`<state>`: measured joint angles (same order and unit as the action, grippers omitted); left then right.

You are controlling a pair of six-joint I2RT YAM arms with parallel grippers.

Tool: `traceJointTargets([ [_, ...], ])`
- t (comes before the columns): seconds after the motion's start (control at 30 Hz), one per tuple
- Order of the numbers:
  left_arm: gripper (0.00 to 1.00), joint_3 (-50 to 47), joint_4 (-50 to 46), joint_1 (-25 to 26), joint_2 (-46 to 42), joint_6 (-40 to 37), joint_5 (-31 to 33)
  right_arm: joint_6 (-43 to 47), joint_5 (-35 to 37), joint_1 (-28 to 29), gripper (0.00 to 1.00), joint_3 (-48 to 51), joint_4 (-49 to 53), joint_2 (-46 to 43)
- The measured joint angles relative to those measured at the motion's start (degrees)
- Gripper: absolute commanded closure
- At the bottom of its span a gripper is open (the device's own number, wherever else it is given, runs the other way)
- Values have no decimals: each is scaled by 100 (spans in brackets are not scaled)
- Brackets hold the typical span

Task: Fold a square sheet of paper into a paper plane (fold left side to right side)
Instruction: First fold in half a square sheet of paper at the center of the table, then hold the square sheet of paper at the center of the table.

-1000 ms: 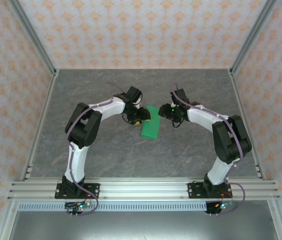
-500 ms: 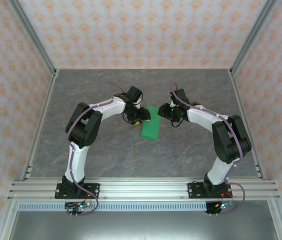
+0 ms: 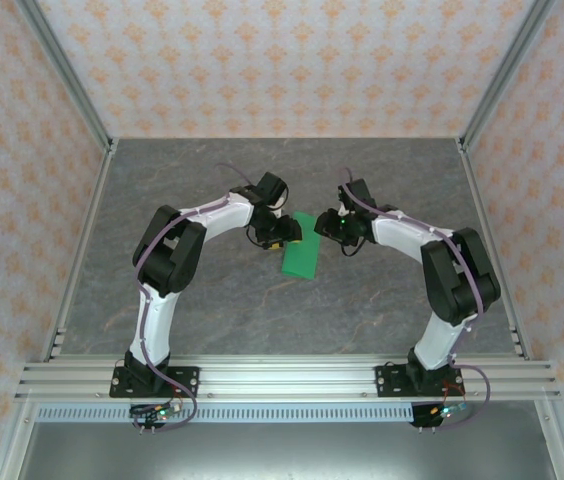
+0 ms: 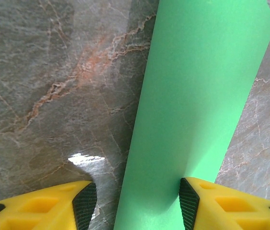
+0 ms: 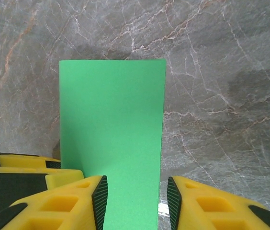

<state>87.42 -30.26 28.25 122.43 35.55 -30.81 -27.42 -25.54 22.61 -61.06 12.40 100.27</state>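
The square sheet of paper (image 3: 300, 258) lies near the middle of the grey marbled desk (image 3: 212, 180), well away from all four edges. It shows as a narrow bright green strip, its long sides running roughly from the far edge toward the near edge with a slight tilt. Both arms bend inward over it and meet at its far end, the left tool (image 3: 283, 234) at the strip's left side and the right tool (image 3: 330, 226) just off its right side. In the left wrist view the left tool (image 4: 136, 202) is released: its yellow fingers stand wide apart, the right-hand pad (image 4: 188, 201) is over the paper, and bare desk shows between the other pad and the paper. In the right wrist view the right tool (image 5: 136, 201) also stands unclenched, straddling the strip's right edge; one pad sits over the paper, while a thin sliver of desk shows between the paper and the other pad. The strip's far end in that view is cut square and casts a soft shadow on the desk.
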Motion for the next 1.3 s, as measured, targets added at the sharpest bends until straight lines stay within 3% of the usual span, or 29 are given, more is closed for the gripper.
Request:
traceJointTargets([
  [0.67, 45, 31, -31, 0, 33, 22, 2, -39, -39, 52, 64, 0, -2, 52],
  [1.0, 45, 31, -31, 0, 33, 22, 2, -234, -291, 142, 84, -2, -289, 345],
  [1.3, 45, 33, -33, 0, 33, 24, 2, -258, -337, 181, 86, -101, -326, 673],
])
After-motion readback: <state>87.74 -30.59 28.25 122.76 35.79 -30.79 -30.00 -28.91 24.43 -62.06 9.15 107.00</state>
